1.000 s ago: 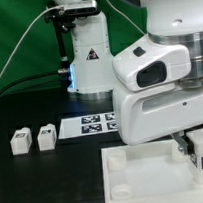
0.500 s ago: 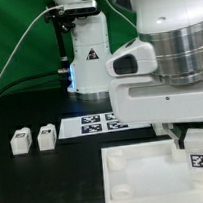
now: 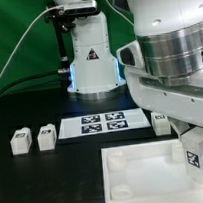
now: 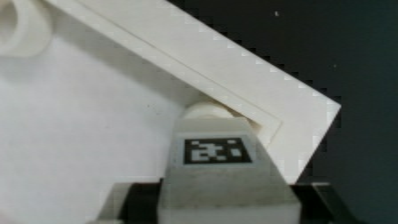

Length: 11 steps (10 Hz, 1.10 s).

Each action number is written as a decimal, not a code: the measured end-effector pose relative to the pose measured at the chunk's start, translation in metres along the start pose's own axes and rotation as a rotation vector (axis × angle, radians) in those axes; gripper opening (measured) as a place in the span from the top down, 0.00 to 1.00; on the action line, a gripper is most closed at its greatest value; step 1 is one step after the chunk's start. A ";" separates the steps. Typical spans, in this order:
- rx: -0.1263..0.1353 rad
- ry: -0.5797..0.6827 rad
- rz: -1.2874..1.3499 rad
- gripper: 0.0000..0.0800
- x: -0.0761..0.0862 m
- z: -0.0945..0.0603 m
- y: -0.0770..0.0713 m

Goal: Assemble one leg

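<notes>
My gripper [image 3: 198,138] is shut on a leg [image 3: 200,154], a small white block with a black-and-white tag. It holds the leg upright over the near corner of the white tabletop [image 3: 137,181] at the exterior view's right. In the wrist view the leg [image 4: 217,150] sits between the dark fingers [image 4: 146,200] of the gripper [image 4: 221,198]. Its far end is at a round corner socket [image 4: 215,108] of the tabletop [image 4: 89,120]. I cannot tell whether it is seated. Two more legs [image 3: 20,141] [image 3: 46,138] lie at the exterior view's left.
The marker board [image 3: 100,123] lies behind the tabletop. Another white block [image 3: 162,123] sits by its end at the exterior view's right. The arm's base [image 3: 90,60] stands at the back. A second socket [image 4: 22,30] shows in the wrist view.
The wrist and arm body have turned and shifted to the exterior view's right, uncovering the marker board and a white block. The held leg stays over the tabletop's corner.
</notes>
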State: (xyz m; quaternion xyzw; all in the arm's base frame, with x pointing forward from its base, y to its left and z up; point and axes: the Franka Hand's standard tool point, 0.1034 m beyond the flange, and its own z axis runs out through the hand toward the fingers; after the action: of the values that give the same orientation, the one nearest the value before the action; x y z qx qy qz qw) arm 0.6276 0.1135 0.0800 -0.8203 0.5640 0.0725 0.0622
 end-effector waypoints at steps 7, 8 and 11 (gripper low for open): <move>0.059 -0.016 0.211 0.42 -0.009 0.004 -0.002; 0.051 -0.008 0.017 0.27 -0.008 0.004 -0.001; 0.043 -0.002 -0.278 0.19 -0.009 0.005 0.000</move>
State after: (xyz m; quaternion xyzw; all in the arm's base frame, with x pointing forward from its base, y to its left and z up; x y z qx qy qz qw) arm 0.6243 0.1226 0.0766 -0.8889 0.4462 0.0518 0.0899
